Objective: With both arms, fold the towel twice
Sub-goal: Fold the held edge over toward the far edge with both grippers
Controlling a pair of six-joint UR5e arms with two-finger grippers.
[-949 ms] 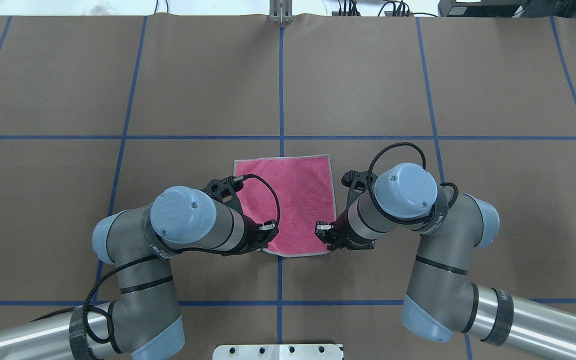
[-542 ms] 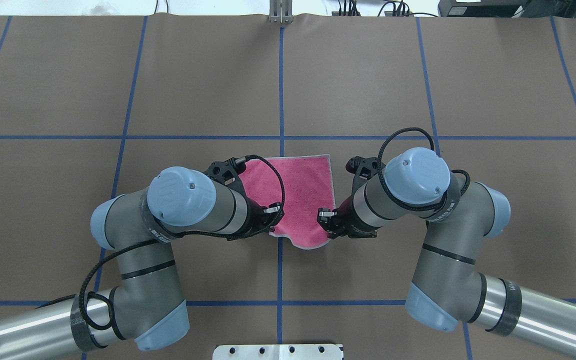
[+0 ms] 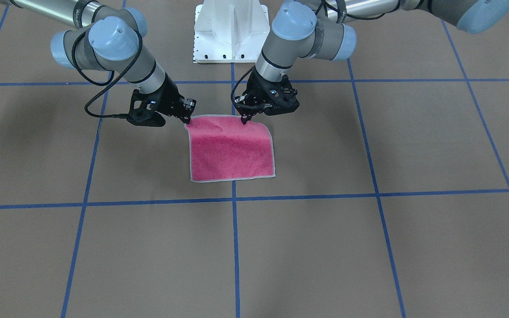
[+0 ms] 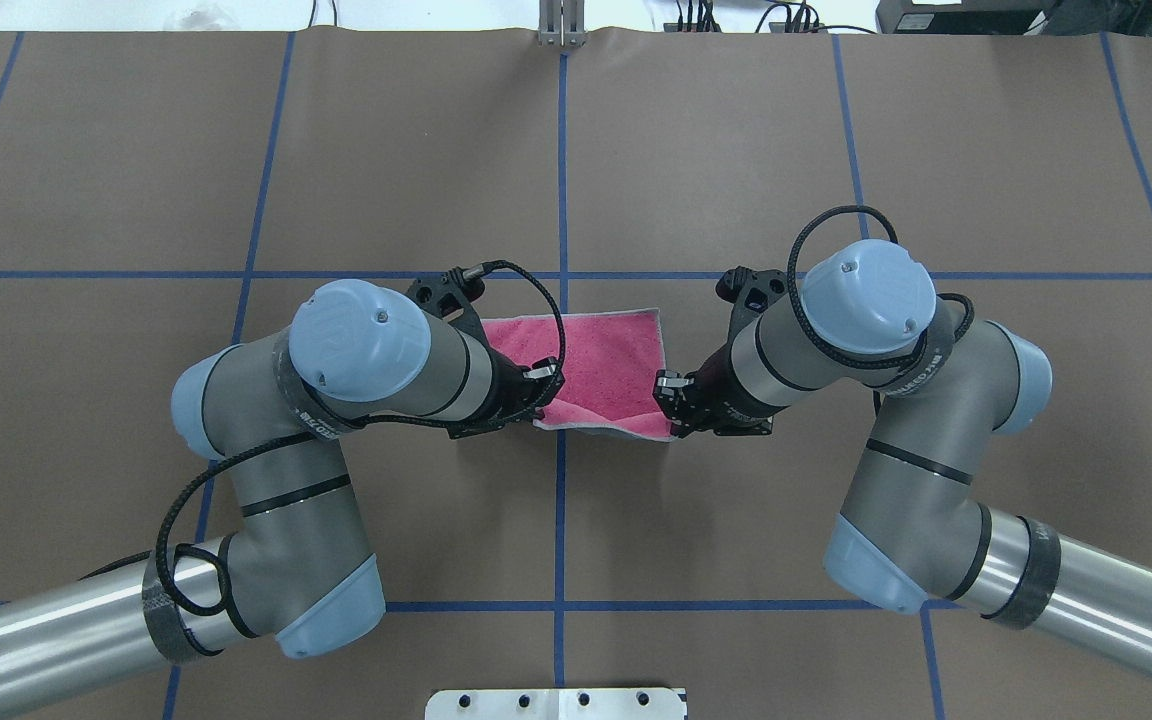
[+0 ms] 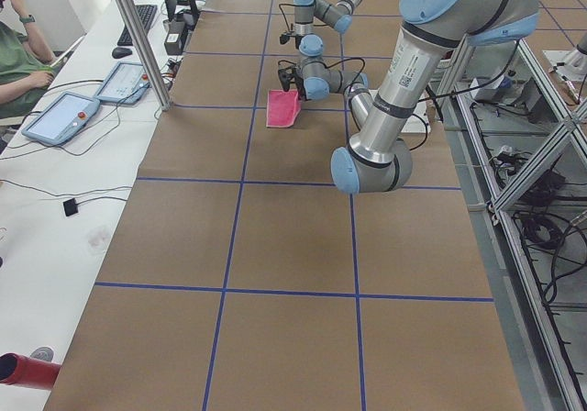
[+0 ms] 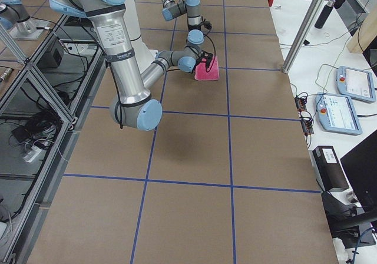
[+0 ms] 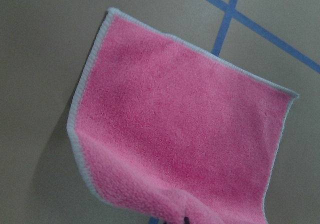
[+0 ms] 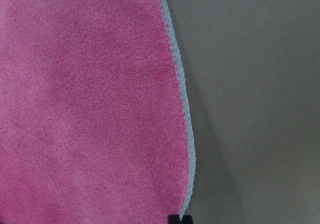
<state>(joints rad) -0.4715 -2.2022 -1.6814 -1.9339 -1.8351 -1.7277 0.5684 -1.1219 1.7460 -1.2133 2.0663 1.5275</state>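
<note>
The left tool [image 3: 243, 119] and right tool [image 3: 188, 118] each pinch the robot-side edge of the pink towel [image 3: 232, 152], holding it raised above the tabletop [image 3: 369, 247]

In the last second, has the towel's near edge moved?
Yes. The left hand and right hand have carried the towel's near edge away from the robot, toward the blue cross line; its far edge stayed.

A small square terry towel [image 3: 231, 150], pink face up with a light grey stitched edge, lies on a brown table [image 3: 369, 247] — far edge flat, robot-side edge raised. The silver-grey tubular left arm [image 4: 376, 350] and right arm [image 4: 866, 300], both with light blue joint caps, bend over it. The left gripper [image 3: 243, 121] and right gripper [image 3: 187, 120] pinch the raised edge — the right at its corner.
</note>
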